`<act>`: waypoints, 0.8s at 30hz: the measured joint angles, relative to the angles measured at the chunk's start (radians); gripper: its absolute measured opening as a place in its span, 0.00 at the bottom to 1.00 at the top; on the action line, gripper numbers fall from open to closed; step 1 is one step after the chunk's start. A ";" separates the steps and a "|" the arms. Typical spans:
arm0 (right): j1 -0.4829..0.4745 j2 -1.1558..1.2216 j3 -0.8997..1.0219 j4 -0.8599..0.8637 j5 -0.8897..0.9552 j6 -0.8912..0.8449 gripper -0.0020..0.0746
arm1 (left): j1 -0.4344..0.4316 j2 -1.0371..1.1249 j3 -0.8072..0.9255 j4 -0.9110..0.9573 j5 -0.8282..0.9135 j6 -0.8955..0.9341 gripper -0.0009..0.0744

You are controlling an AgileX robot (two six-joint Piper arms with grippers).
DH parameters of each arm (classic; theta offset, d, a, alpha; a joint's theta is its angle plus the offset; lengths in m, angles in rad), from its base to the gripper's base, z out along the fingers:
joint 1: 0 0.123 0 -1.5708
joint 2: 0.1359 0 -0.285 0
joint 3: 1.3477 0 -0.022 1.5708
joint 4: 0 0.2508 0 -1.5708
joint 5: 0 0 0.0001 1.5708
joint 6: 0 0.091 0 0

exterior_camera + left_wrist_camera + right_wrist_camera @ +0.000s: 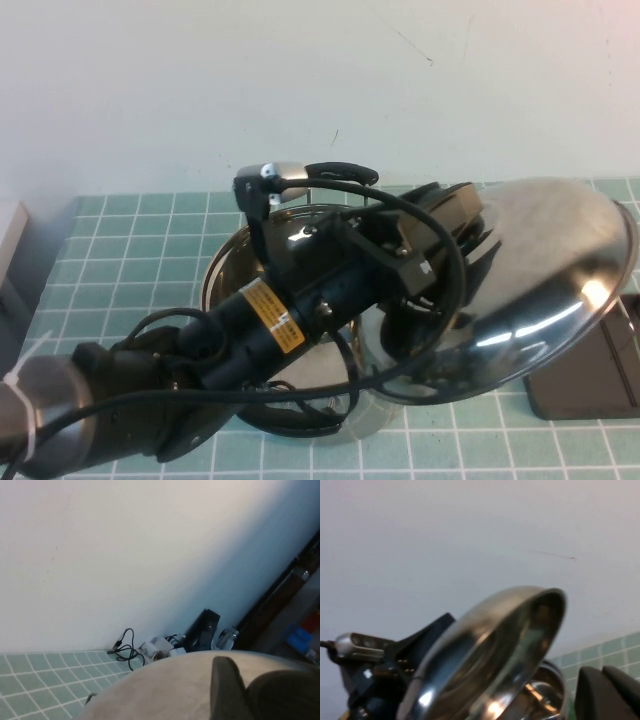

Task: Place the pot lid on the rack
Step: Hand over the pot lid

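The pot lid (540,270) hangs tilted in the air above the pot (300,330), with the left gripper (440,245) clamped on its knob side. The rack (590,375) lies just beyond, at the table's right, partly under the lid's rim. To do this well, carry the lid right, keep it edge-down and lower it between the bars; the right gripper (610,692) waits nearby, shut and empty.

Pot lid (490,645) tilted, raised; left gripper (375,675) apparently behind; tiled surface (610,652).
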State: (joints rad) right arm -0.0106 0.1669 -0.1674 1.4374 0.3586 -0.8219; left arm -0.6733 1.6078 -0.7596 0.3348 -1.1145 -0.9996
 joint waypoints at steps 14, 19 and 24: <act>0.000 0.433 -0.258 0.247 0.398 -0.132 0.54 | 0.000 0.001 -0.059 -0.022 -0.006 0.080 0.43; 0.000 0.525 -0.275 0.247 0.454 -0.066 0.61 | 0.000 0.001 -0.059 0.017 -0.006 0.081 0.43; 0.000 0.619 -0.281 0.247 0.472 -0.043 0.62 | 0.000 0.001 -0.059 0.087 -0.008 0.088 0.43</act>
State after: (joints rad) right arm -0.0106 0.7854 -0.4484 1.6846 0.8304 -0.8650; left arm -0.6737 1.6093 -0.8187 0.4214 -1.1220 -0.9120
